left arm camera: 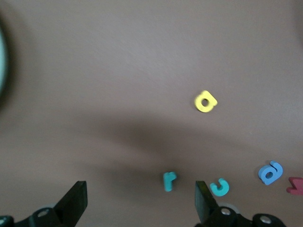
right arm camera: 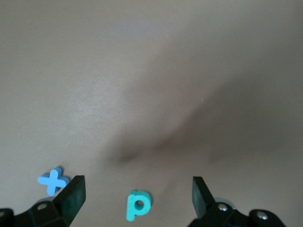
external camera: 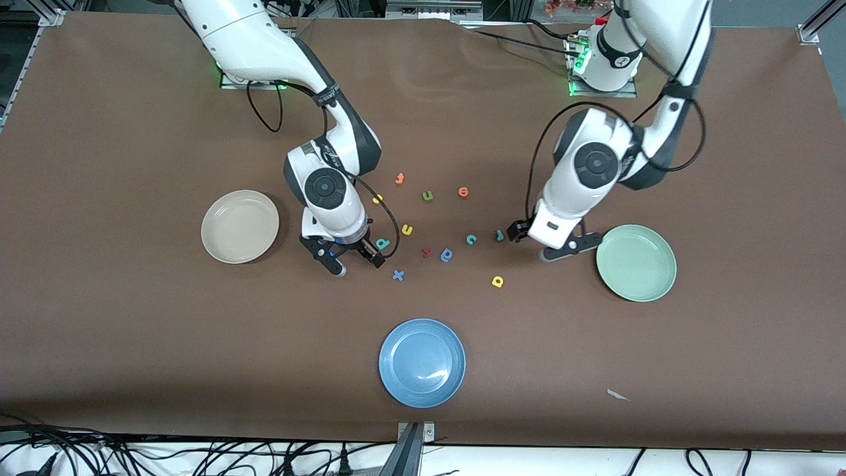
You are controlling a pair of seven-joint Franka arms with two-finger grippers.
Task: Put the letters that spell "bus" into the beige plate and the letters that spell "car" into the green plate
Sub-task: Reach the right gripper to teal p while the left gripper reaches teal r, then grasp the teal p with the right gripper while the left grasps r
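The teal "p" (external camera: 383, 244) lies under my open right gripper (external camera: 357, 264), and in the right wrist view this "p" (right arm camera: 138, 205) shows between the spread fingers of that gripper (right arm camera: 137, 198). The yellow "u" (external camera: 407, 229) and yellow "s" (external camera: 377, 198) lie farther from the camera. My open left gripper (external camera: 529, 243) hovers over the teal "r" (external camera: 499, 235); the left wrist view has the "r" (left arm camera: 169, 181) inside that gripper's (left arm camera: 139, 203) gap. The teal "c" (external camera: 471, 239) is beside the "r", the yellow "a" (external camera: 498, 281) nearer. The beige plate (external camera: 240, 226) and green plate (external camera: 636, 262) hold nothing.
A blue plate (external camera: 422, 362) sits nearest the camera. Other loose letters lie among the task letters: a blue cross (external camera: 398, 275), a red one (external camera: 427, 252), a blue rounded one (external camera: 447, 254), a green "u" (external camera: 427, 196) and two orange ones (external camera: 399, 178), (external camera: 463, 192).
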